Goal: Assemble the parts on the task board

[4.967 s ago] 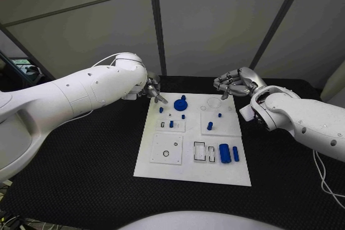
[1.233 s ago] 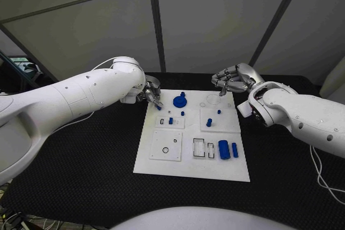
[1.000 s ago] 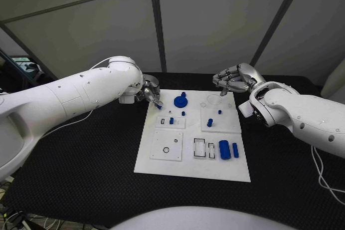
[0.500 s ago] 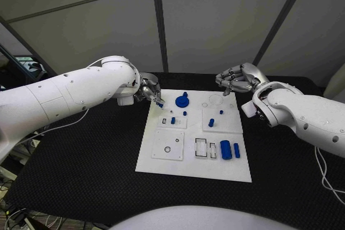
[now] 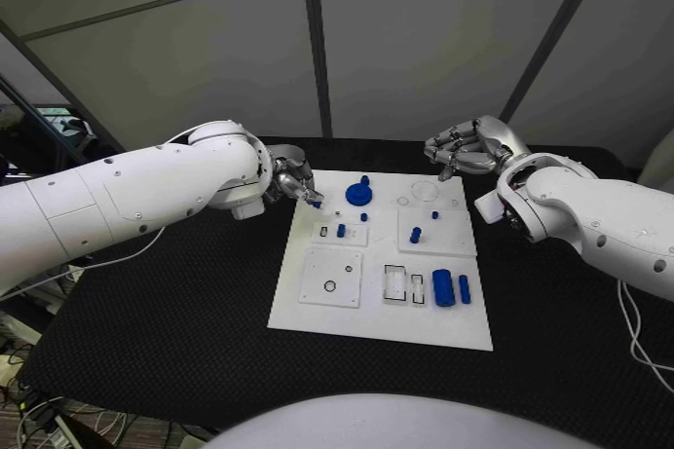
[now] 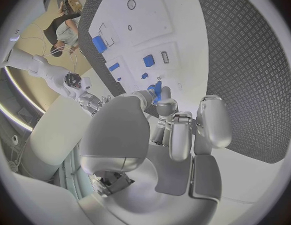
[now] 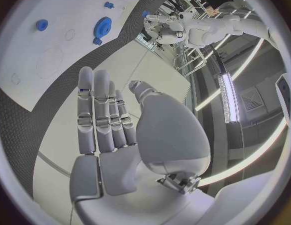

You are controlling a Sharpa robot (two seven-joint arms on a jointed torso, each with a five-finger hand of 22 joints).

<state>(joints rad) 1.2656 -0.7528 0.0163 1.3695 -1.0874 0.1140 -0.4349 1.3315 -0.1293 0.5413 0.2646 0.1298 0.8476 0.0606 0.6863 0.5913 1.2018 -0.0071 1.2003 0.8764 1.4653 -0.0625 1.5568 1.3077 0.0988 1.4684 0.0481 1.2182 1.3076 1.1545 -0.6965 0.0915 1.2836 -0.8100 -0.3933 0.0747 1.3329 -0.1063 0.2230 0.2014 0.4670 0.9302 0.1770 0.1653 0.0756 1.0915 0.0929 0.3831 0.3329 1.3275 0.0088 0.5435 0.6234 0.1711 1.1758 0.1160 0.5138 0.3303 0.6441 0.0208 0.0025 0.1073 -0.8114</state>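
Some real motion of the left hand over the last seconds; whole scene slides a touch, so camera shift, not the things.
- Left hand [image 5: 292,183]: hovers at the upper-left corner of the task board [image 5: 379,322], a little higher than it was. Pinches a small blue peg [image 6: 157,91] between thumb and fingertip, remaining fingers bunched close. A moment back, a blue speck of like size seemed to lie on the board just under those fingertips; now raised off the plate, by the look of it.
- Right hand [image 5: 464,149]: hangs past the board's upper-right corner, same station as before. Fingers drawn together and loosely curled, nothing in them.

Meaning for the task: one part in hand, not yet seated. Probably next a descent to a small socket in the upper-left block; needs the peg upright and well lined up, since the holes look tight.

Materials and shapes:
- Board: flat white rectangular plate, matt, hard plastic by appearance, with raised square sub-plates. Shows dark-outlined rectangular slots [image 5: 394,283] at lower centre and a round hole [image 5: 330,285] at lower left.
- Blue gear [image 5: 359,192], toothed disc with a hub, upper centre.
- Short blue peg [image 5: 416,235] standing right of centre.
- Thick blue cylinder [image 5: 442,286] beside a slimmer blue cylinder [image 5: 464,289], lower right, smooth and rounded.
- Table [image 5: 168,303]: black, finely textured mat.
- Hands: silver metal; arms glossy white shell.
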